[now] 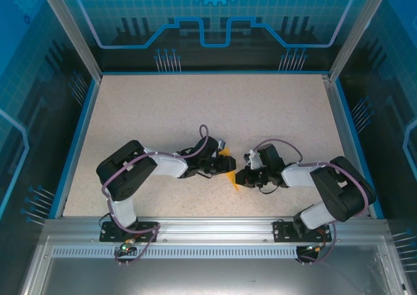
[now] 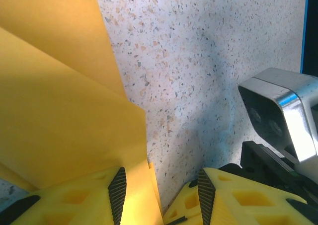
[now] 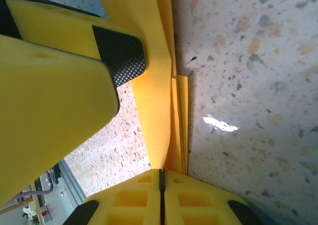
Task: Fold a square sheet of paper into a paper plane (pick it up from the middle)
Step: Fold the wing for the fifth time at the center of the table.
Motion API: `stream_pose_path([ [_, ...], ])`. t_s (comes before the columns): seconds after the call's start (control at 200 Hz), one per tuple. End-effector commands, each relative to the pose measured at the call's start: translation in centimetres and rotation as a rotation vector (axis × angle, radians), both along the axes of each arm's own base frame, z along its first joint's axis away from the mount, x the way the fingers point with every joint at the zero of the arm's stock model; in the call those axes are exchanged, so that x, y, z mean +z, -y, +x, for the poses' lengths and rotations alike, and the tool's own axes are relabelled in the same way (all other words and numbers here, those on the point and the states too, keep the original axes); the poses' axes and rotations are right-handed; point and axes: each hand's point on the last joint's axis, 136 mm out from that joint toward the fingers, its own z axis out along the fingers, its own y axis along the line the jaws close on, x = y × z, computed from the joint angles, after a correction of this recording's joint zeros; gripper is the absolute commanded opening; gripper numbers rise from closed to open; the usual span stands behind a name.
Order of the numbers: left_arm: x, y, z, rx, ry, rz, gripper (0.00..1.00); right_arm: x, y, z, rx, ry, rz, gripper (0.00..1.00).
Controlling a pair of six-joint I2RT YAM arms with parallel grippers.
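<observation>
The square sheet of paper (image 1: 229,160) is orange-yellow, folded into several layers, and held between the two grippers at the table's middle. The arms hide most of it, so I cannot tell whether it has the paper plane's shape. My right gripper (image 3: 161,174) is shut, with the paper (image 3: 156,106) pinched on edge between its jaws. It reaches in from the right (image 1: 242,176). My left gripper (image 2: 160,178) is open. The paper (image 2: 59,111) lies against its left finger, and bare table shows across to the right finger. In the top view the left gripper (image 1: 220,168) is over the paper.
The speckled table (image 1: 195,112) has a blue rim and an aluminium rail along the near edge (image 1: 208,226). The right arm's silver camera housing (image 2: 283,113) is close on the right in the left wrist view. The left gripper's finger (image 3: 54,81) looms close in the right wrist view.
</observation>
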Motion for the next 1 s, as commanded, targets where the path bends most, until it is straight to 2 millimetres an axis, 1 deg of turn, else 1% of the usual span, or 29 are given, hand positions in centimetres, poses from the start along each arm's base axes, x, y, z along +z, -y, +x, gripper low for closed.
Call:
stream_pose_path([
  [0.0,-1.2,-0.4,0.0,-0.001,-0.014,0.051,0.46,-2.4,1.5,-3.0,0.019,-0.103,-0.107,0.09],
  [0.2,-1.3,-0.4,0.0,-0.001,-0.017,0.051,0.46,-0.5,1.1,-2.6,0.035,-0.058,-0.082,0.15],
  [0.245,-1.2,-0.3,0.0,-0.003,-0.017,0.049,0.46,-0.3,1.0,-2.6,0.043,-0.052,-0.083,0.17],
  [0.315,-1.2,-0.3,0.1,-0.002,-0.017,0.047,0.46,0.1,0.9,-2.6,0.052,-0.038,-0.077,0.22],
  [0.38,-1.2,-0.2,0.1,-0.004,-0.017,0.046,0.46,0.4,0.7,-2.5,0.059,-0.027,-0.077,0.25],
  [0.45,-1.1,-0.2,0.1,-0.005,-0.016,0.045,0.46,0.4,0.8,-2.4,0.06,-0.017,-0.094,0.28],
  [0.535,-1.1,-0.2,0.1,-0.006,-0.016,0.044,0.46,0.3,0.9,-2.3,0.059,-0.014,-0.111,0.27],
  [0.675,-1.1,-0.1,0.1,-0.006,-0.017,0.042,0.46,-0.2,1.0,-2.0,0.053,-0.027,-0.132,0.21],
  [0.76,-1.0,-0.1,0.0,-0.006,-0.016,0.041,0.46,-0.4,0.9,-2.2,0.054,-0.039,-0.126,0.21],
  [0.825,-1.1,-0.2,0.0,-0.007,-0.019,0.042,0.46,-0.3,0.9,-2.2,0.052,-0.035,-0.124,0.16],
  [0.895,-1.2,-0.2,0.0,-0.006,-0.02,0.044,0.46,-0.5,1.2,-2.2,0.05,-0.04,-0.144,0.15],
  [0.995,-1.2,-0.2,-0.1,-0.007,-0.02,0.045,0.46,-1.0,1.6,-2.8,0.061,-0.064,-0.167,0.12],
])
